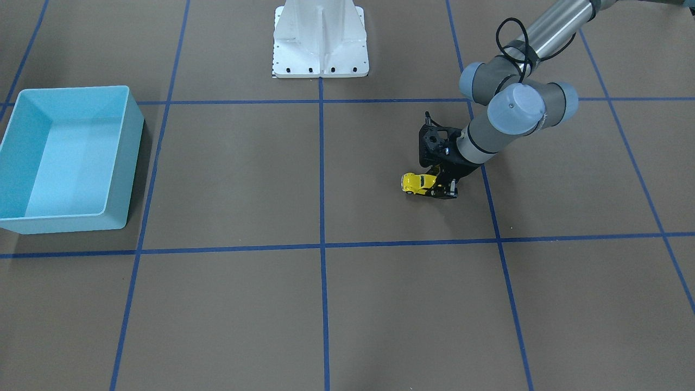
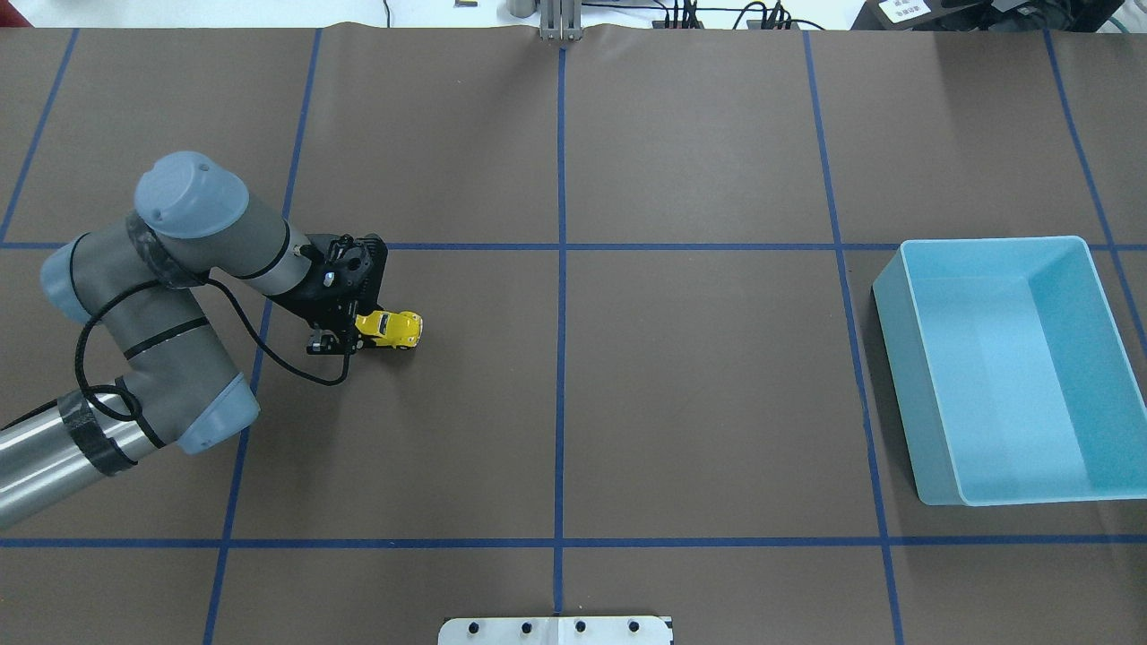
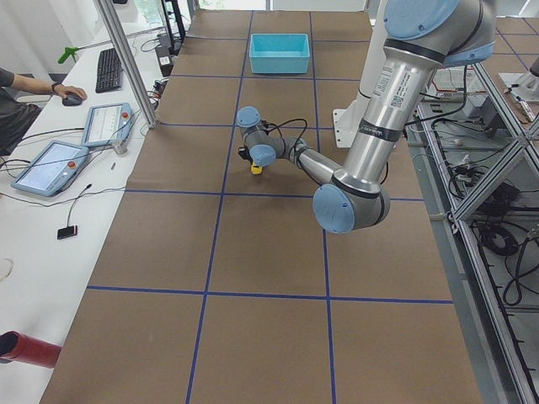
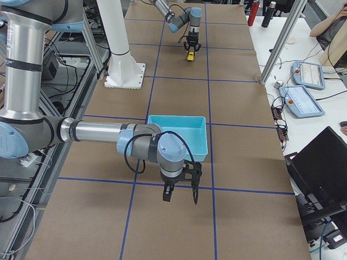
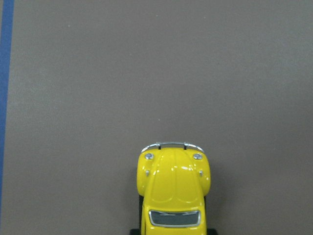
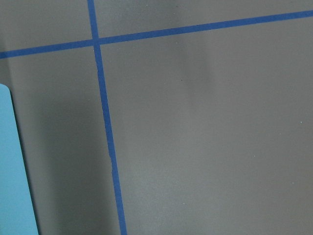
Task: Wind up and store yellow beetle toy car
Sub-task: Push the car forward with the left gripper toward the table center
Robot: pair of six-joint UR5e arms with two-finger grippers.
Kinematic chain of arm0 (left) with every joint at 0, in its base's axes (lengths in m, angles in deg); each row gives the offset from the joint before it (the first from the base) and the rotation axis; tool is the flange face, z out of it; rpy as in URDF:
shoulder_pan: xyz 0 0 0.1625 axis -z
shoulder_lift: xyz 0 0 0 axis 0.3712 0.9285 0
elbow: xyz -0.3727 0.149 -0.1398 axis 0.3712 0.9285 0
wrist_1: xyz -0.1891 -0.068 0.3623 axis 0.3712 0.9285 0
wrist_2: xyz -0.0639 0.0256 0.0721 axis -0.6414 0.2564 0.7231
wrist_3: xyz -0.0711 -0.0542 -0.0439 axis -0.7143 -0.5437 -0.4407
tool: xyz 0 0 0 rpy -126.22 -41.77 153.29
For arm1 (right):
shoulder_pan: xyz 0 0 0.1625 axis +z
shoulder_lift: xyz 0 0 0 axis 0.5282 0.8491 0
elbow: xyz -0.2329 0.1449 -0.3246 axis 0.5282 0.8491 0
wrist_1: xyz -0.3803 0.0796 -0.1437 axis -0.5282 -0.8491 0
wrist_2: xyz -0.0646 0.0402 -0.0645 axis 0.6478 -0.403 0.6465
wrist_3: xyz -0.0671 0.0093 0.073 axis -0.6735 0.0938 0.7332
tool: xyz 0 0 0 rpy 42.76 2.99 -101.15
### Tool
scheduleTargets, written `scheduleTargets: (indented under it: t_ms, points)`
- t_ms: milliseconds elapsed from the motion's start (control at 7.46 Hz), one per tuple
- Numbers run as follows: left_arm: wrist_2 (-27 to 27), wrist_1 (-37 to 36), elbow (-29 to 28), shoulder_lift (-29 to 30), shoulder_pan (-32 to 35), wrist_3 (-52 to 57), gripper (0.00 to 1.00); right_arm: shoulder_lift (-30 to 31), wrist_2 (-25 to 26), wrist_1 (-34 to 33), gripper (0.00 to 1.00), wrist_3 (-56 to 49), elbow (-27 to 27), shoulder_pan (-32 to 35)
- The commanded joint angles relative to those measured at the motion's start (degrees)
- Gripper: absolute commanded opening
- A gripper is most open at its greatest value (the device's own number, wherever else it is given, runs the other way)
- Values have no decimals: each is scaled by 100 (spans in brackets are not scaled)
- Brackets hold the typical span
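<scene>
While the yellow beetle toy car [image 2: 394,329] sits on the brown desk [image 2: 681,403], the left end effector [image 2: 351,337] looks clamped on its back end. I think the winding is only starting. The car is well apart from the light blue bin [image 2: 905,385], so putting it away is not yet done. The right end effector [image 4: 180,190] hangs near the bin, and it is spread wide.

Yellow beetle toy car [image 2: 392,328] (silvery bumper [image 5: 171,145]), light blue bin [image 2: 914,394]
</scene>
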Motion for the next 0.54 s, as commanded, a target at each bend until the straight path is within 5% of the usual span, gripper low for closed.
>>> scheduleTargets:
  t_ms: [0, 402]
  points:
    - [-52, -2, 0, -101, 55, 142, 0, 0, 0, -1, 100, 0, -3, 0]
    - [-87, -2, -27, -216, 178, 309, 0, 0, 0, -1, 100, 0, -3, 0]
